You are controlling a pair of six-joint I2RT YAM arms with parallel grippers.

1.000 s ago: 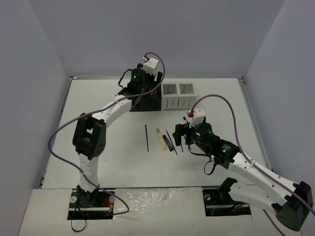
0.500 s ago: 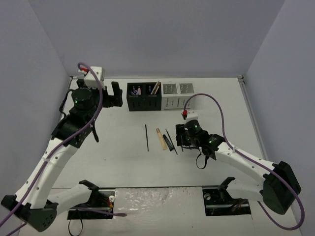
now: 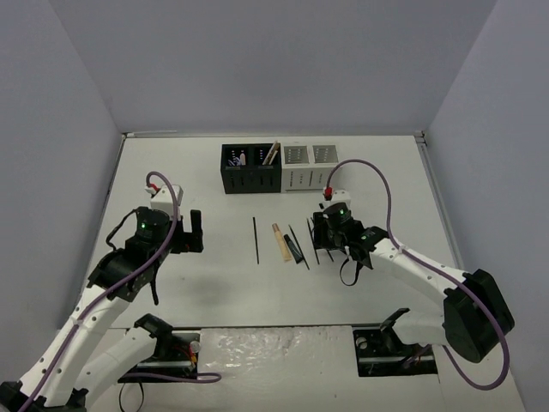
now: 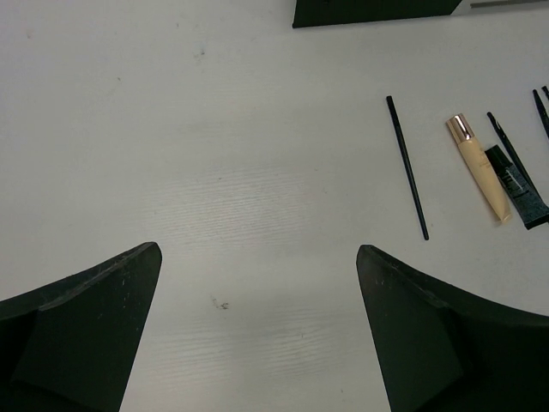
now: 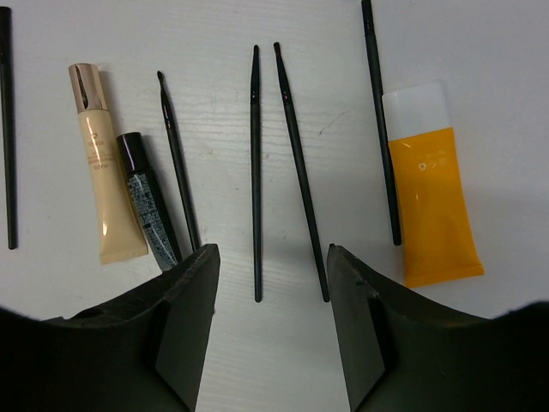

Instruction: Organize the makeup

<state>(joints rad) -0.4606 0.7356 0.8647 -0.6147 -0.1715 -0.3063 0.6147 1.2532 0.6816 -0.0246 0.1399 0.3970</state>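
The makeup lies in a row at mid-table. From left to right there is a long black pencil (image 3: pixel 256 240), a tan tube (image 3: pixel 280 242) and a small black tube (image 3: pixel 293 250). Thin black pencils (image 5: pixel 256 172) (image 5: pixel 300 172) and a flat orange tube (image 5: pixel 433 202) follow. My right gripper (image 3: pixel 319 233) (image 5: pixel 271 256) is low over the row. Its jaws stand partly apart, astride the near ends of two pencils without touching them. My left gripper (image 3: pixel 193 232) (image 4: pixel 257 251) hovers wide open over bare table, left of the long pencil (image 4: pixel 407 167), holding nothing.
A black slotted organizer (image 3: pixel 250 169) with a few items standing in it sits at the back. A white organizer (image 3: pixel 310 166) stands to its right. Walls close in the table on three sides.
My left arm has swung away from the black organizer to the left front of the table, its jaws now wider. My right gripper has settled over the pencils and its jaws have narrowed.
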